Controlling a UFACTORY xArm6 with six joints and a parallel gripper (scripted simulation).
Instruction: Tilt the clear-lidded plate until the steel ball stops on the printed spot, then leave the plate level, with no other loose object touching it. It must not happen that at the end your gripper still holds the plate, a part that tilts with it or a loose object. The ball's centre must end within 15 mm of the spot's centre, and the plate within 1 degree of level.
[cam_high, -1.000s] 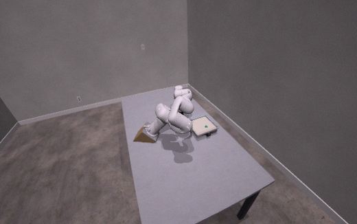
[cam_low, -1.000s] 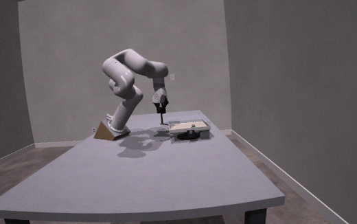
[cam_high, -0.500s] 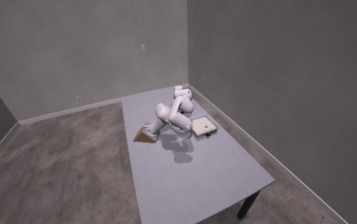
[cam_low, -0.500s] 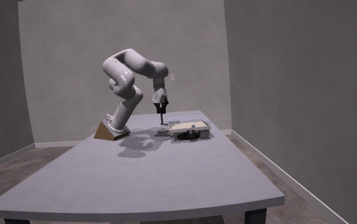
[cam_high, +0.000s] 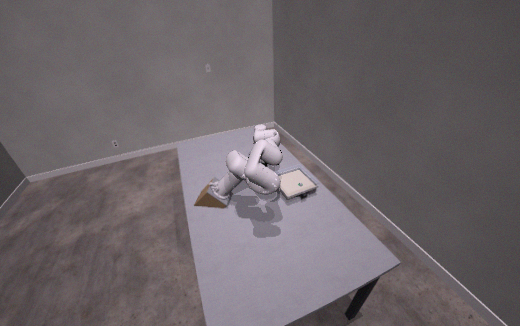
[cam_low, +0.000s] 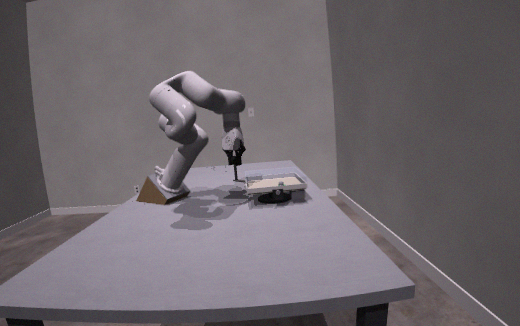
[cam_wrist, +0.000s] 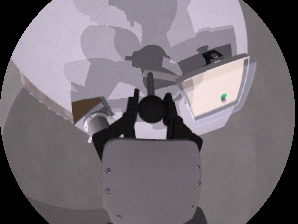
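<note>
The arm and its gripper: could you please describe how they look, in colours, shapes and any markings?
The arm is glossy white, built of thick rounded tubular links with bulbous joints, and stands on a tan wedge-shaped base. No cables or markings show on it. The gripper has a pale grey, boxy, rounded body with small dark dots along its left edge, and black linkages and fingers.
</note>
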